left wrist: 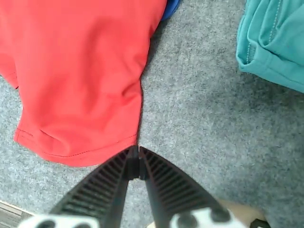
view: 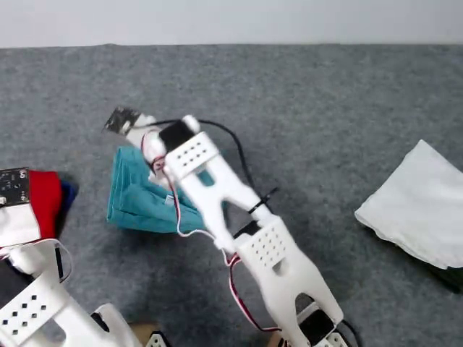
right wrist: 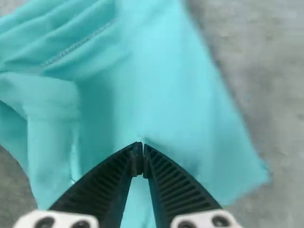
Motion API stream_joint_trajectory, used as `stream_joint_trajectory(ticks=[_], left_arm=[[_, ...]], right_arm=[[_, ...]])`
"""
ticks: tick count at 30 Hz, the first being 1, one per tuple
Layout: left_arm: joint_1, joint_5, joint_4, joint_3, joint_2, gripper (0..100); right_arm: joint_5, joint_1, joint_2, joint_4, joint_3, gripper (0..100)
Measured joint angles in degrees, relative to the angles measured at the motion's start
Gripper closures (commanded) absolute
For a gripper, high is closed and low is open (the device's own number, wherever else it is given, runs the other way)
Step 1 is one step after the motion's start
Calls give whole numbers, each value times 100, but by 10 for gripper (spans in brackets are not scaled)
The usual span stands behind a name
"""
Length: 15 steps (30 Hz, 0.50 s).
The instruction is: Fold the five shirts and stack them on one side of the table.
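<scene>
A teal shirt (view: 137, 195) lies partly folded left of the table's middle. My right arm (view: 217, 195) stretches over it from the near edge. In the right wrist view my right gripper (right wrist: 139, 147) is shut, its tips pinched on the teal shirt (right wrist: 156, 85). A red shirt (view: 45, 202) lies at the far left on top of a blue one (view: 68, 194). My left gripper (left wrist: 137, 154) is shut with its tips right at the hem of the red shirt (left wrist: 80, 71); the teal shirt (left wrist: 275, 38) lies beyond. A white folded shirt (view: 419, 206) rests at the right.
Grey carpet-like cloth (view: 304, 108) covers the table. A dark garment (view: 453, 277) peeks from under the white shirt at the right edge. My left arm (view: 32, 303) stands at the near left corner.
</scene>
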Motion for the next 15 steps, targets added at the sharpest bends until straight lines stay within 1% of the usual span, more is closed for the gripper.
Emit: stream_joint_trajectory(ticks=[6, 8, 12, 15], left_arm=[[0, 0, 0, 0, 0, 995], [0, 0, 0, 0, 0, 995], [0, 0, 0, 0, 0, 995], [0, 0, 0, 0, 0, 995]], right_arm=[[0, -1073, 114, 0, 0, 988], [0, -1292, 123, 18, -9, 988], [0, -1266, 123, 246, -378, 988], [0, -967, 123, 396, -976, 988]])
